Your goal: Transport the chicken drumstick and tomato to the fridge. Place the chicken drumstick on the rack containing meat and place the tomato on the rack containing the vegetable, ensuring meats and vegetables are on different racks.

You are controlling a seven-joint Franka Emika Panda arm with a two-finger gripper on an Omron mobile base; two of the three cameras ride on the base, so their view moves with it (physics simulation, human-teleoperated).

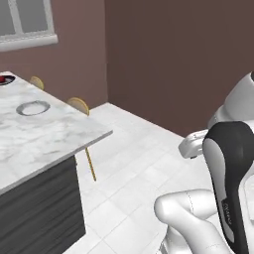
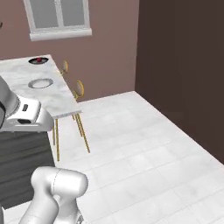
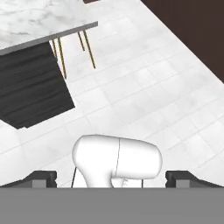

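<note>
In the left base view, you are looking at a marble worktop on dark cabinet fronts, with a pale ring-shaped plate lying near its far side and a dark bowl at the far left edge holding something small and red, which is probably the tomato, though it is too small to be sure. Two yellow-backed stools are tucked under the worktop's right edge, and the arm is folded low at the right of the picture, well apart from everything on the worktop. In the right base view, the same dark bowl sits near the far corner of the worktop with the red thing inside it, and the ring plate lies nearer you; beyond are bare white floor tiles and brown walls. In the hand view, the gripper points down at the floor beside the worktop's corner; its two dark tips stand far apart at the bottom edge with nothing between them, so it is spread and carrying nothing. I would judge that you are at the fetching stage, with nothing picked up. I cannot make out the drumstick or the fridge from here. Your next move calls for bringing the base closer to the far end of the worktop, then reaching over the bowl.
</note>
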